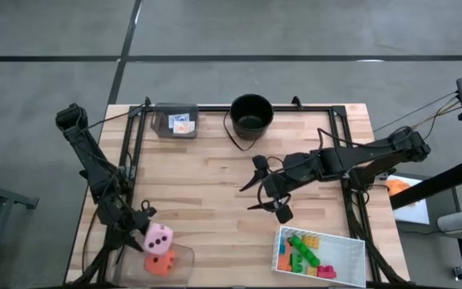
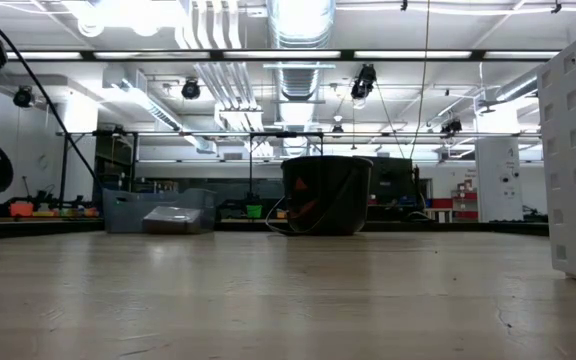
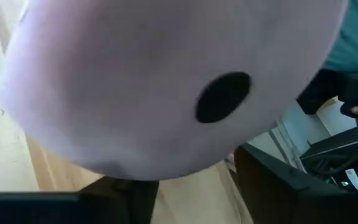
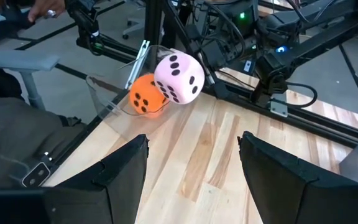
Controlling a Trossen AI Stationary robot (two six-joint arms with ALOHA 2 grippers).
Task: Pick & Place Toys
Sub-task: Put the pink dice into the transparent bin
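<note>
The left gripper (image 1: 145, 222) sits at the table's near left corner, opening beside the pink die (image 1: 158, 238), which rests against the orange die (image 1: 160, 262). In the left wrist view the pink die (image 3: 160, 81) fills almost the whole picture, one black dot facing the camera. The left arm runs back from the gripper along the table's left edge, its elbow raised beyond the far left side. The orange die rests in a clear tray (image 1: 184, 265) at that corner; the right wrist view shows the pink die (image 4: 179, 77) touching the orange die (image 4: 146, 94) from above and to one side.

The right gripper (image 1: 265, 190) hovers over the middle of the table (image 1: 207, 185), its fingers spread wide and holding nothing. Its arm stretches in nearly level from the right edge.

A white tray (image 1: 358, 243) at the near right holds green, orange, yellow and pink bricks (image 1: 303, 251). A black bucket (image 1: 252, 114) stands at the far edge, with a second clear tray (image 1: 160, 122) holding small cards (image 1: 183, 125) to its left.
</note>
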